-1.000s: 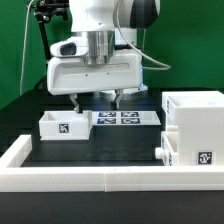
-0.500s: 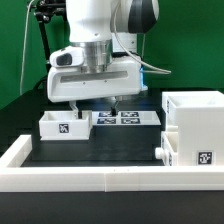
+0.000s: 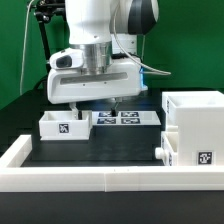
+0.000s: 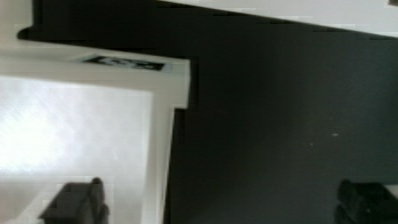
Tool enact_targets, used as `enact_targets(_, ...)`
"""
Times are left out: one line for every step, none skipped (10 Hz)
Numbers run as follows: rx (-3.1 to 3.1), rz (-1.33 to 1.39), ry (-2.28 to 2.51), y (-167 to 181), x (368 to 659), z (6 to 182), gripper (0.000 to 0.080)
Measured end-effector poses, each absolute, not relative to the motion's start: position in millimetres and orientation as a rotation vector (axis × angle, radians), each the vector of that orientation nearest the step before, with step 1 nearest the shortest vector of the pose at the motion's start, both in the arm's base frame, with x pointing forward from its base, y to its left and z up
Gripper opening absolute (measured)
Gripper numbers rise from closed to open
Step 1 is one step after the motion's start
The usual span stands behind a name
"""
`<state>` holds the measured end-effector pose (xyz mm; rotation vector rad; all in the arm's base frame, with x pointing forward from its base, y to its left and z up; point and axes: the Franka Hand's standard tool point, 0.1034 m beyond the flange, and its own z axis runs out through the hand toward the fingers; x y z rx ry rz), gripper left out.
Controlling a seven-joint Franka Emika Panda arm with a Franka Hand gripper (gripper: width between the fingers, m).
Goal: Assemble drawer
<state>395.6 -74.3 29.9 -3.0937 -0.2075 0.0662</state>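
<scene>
The white drawer housing (image 3: 196, 112) stands at the exterior view's right. A tray with a white knob (image 3: 160, 152) sticks out of its lower part. A second small open-top tray (image 3: 62, 126) with a tag on its front lies at the exterior view's left. My gripper (image 3: 93, 103) hangs open and empty just above that tray's right wall. One finger is over the tray's inside and the other over the black table. In the wrist view the tray (image 4: 80, 115) shows with one of the fingers (image 4: 75, 200) over it, and my gripper (image 4: 219, 205) holds nothing.
The marker board (image 3: 122, 118) lies flat beside the tray, to its right in the exterior view. A low white rim (image 3: 90, 176) runs along the front of the black table and up its left side. Green backdrop behind.
The gripper has lowered a little and now hangs over the loose tray's right wall. The parts have not moved.
</scene>
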Motion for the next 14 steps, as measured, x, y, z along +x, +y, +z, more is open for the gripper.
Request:
enact_targets(-3.094,0.073,-0.174,-75,393,28.4,0.0649)
enact_targets(-3.09,0.105,-0.082,-78,382,21.5,0.0649)
enact_targets(-3.088,0.126,-0.069,-81,378,16.1,0.0649)
enact_targets(-3.087,0.134,-0.065,-82,377,13.6,0.0649)
enact_targets(-3.086,0.144,-0.058,-83,374,10.7,0.0649)
enact_targets(-3.086,0.151,-0.057,-83,372,8.3,0.0649)
enact_targets(-3.088,0.145,-0.061,-83,373,7.2,0.0649)
enact_targets(-3.089,0.139,-0.064,-83,373,6.2,0.0649)
enact_targets(-3.09,0.139,-0.065,-83,373,5.7,0.0649)
enact_targets(-3.091,0.134,-0.067,-83,373,5.5,0.0649)
enact_targets(-3.092,0.133,-0.071,-83,373,5.4,0.0649)
enact_targets(-3.094,0.126,-0.075,-83,373,5.3,0.0649)
enact_targets(-3.098,0.112,-0.086,-80,373,5.2,0.0649)
enact_targets(-3.1,0.108,-0.095,-79,373,4.9,0.0649)
